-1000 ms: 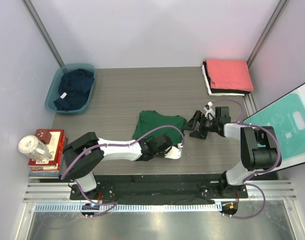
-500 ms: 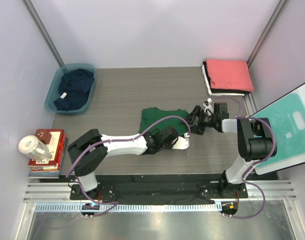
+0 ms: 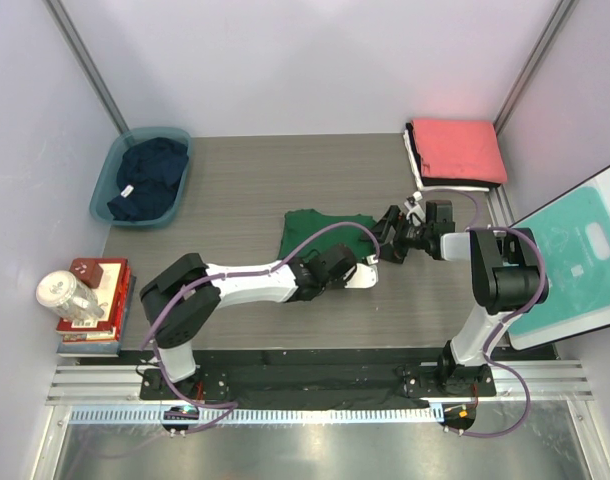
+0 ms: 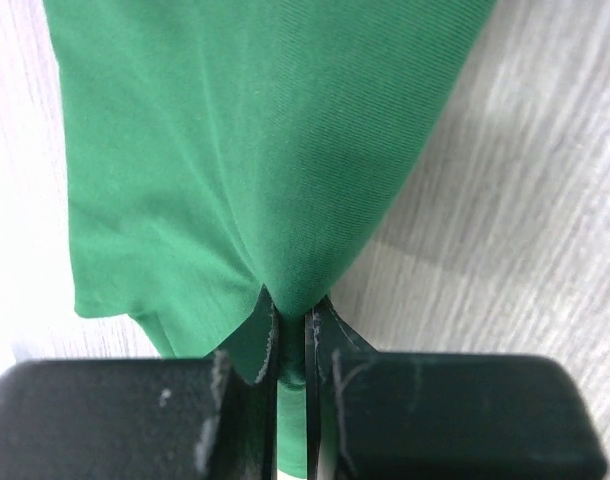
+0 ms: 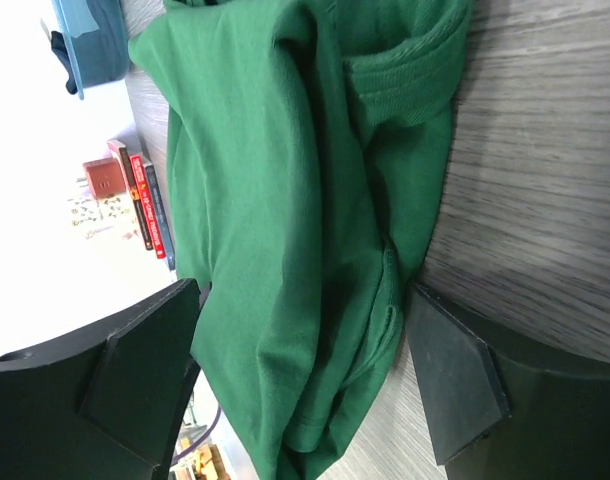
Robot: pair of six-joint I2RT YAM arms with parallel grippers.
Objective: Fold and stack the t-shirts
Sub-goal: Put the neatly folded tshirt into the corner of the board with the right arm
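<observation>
Item 1, green tee [image 3: 320, 232]: lying mid-desk, partly folded, its right edge bunching up between the two arms. The wrist views are showing ribbed hem and soft creases (the collar is not in sight).

Item 2, left fingers [image 4: 267, 340]: pressing together on a fold of the green tee, the cloth running up taut and puckering from the pinch. The arm is reaching across from the near left, low over the desk [image 3: 265, 180].

Item 3, right fingers [image 5: 135, 370]: standing wide apart, straddling the tee's gathered edge, one on either side of it. The right-hand one is sitting just beside the cloth; whether it is touching, I cannot tell.

Item 4, navy tee [image 3: 145, 175]: lying crumpled in the tub [image 3: 103, 190] at the far left corner.

Item 5, red tee [image 3: 457, 148]: lying folded flat on top of the pile [image 3: 419, 172] at the far right corner (black and white edges are peeking out beneath).

Item 6, sundries: books [image 3: 95, 305] stacking up off the desk's left side with a jar [image 3: 67, 295] on them; a board [image 3: 575, 255] leaning at the right.
</observation>
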